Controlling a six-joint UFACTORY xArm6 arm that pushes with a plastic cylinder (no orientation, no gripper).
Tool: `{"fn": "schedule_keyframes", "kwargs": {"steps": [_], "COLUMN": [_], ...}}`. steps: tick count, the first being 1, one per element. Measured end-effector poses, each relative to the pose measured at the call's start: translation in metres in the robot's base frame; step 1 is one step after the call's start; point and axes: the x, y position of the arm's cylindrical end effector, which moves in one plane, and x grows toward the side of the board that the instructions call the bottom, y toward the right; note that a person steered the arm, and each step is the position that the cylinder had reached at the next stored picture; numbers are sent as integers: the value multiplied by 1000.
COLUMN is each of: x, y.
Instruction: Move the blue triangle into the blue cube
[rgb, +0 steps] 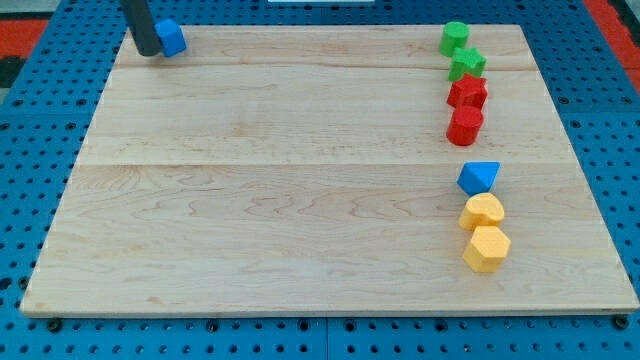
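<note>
The blue cube (172, 38) sits at the board's top left corner. My tip (147, 51) rests right against the cube's left side, the dark rod rising toward the view's top left. The blue triangle (478, 178) lies far off at the view's right, just above the two yellow blocks and below the red ones. My tip is far from the triangle.
Down the view's right side runs a column: a green cylinder (454, 38), a green star (467, 64), a red star (467, 92), a red cylinder (464, 126), then a yellow heart-like block (483, 212) and a yellow hexagon (487, 248). The wooden board (280, 180) lies on a blue pegboard.
</note>
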Motion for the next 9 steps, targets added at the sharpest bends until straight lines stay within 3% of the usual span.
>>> {"fn": "schedule_keyframes", "kwargs": {"steps": [1, 3, 5, 6, 7, 9], "x": [70, 149, 224, 231, 204, 191], "y": [78, 318, 516, 454, 368, 230]}}
